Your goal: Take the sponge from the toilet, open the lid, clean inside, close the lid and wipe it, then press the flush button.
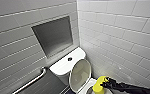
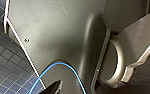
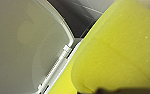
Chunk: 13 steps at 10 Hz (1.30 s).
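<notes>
The white toilet (image 1: 66, 65) stands in the corner with its lid (image 1: 80, 74) raised and leaning back toward the tank. The dark round flush button (image 1: 70, 59) sits in the middle of the tank top. My right gripper (image 1: 104, 84) comes in from the lower right, shut on the yellow sponge (image 1: 98, 87), which hangs over the bowl rim (image 1: 90, 83) just in front of the raised lid. In the right wrist view the sponge (image 3: 116, 50) shows large beside the lid's inner face (image 3: 23, 45) and its hinge (image 3: 66, 49).
White tiled walls close in behind and to the right. A recessed grey niche (image 1: 53, 36) sits above the tank and a metal grab bar (image 1: 33, 81) runs along the left wall. The left wrist view shows dark floor tiles (image 2: 2, 72) and a blue cable (image 2: 66, 67).
</notes>
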Motion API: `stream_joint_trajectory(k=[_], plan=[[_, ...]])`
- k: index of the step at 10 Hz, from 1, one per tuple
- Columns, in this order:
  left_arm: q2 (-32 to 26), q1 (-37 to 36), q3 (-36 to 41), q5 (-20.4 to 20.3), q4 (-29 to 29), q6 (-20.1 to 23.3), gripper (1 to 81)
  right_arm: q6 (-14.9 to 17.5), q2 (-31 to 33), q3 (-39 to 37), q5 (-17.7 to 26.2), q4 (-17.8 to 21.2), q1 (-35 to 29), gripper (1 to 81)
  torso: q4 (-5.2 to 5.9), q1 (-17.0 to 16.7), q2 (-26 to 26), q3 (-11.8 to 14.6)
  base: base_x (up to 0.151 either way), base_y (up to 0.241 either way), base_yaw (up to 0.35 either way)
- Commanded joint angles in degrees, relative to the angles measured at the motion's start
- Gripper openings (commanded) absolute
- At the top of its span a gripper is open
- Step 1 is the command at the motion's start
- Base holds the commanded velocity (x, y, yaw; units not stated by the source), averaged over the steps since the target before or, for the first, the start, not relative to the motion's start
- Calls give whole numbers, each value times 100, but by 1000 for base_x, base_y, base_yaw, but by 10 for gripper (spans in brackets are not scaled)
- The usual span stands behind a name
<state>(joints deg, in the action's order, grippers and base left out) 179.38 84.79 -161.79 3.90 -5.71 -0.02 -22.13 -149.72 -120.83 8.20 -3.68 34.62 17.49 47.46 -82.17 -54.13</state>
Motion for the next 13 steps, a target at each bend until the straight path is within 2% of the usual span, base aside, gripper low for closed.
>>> stream_joint_trajectory(k=[1,3,4,7,11,12,13], plan=[[-16,25,-19,480,8,20,811,15,98,219,155,-63,-741,10,0,-15,26,-375,0,0,0],[-16,25,-10,497,8,20,811,15,98,280,121,-71,-776,10,0,114,-219,-522,0,0,0],[-16,26,-10,498,8,20,811,15,89,307,138,-63,-864,10,0,136,-273,-273,0,0,0],[-8,34,-10,498,26,20,811,15,-122,254,155,-71,-960,10,0,155,-290,-448,0,0,0],[-25,60,-10,506,61,12,811,15,-455,70,155,-159,-1057,10,0,158,-293,-446,0,0,0],[-25,60,-10,506,70,11,811,15,-482,61,146,-168,-1101,10,0,158,-293,-562,0,0,0],[-25,78,-10,506,70,11,811,15,-473,70,146,-177,-1136,10,0,158,-293,-935,0,0,0]])
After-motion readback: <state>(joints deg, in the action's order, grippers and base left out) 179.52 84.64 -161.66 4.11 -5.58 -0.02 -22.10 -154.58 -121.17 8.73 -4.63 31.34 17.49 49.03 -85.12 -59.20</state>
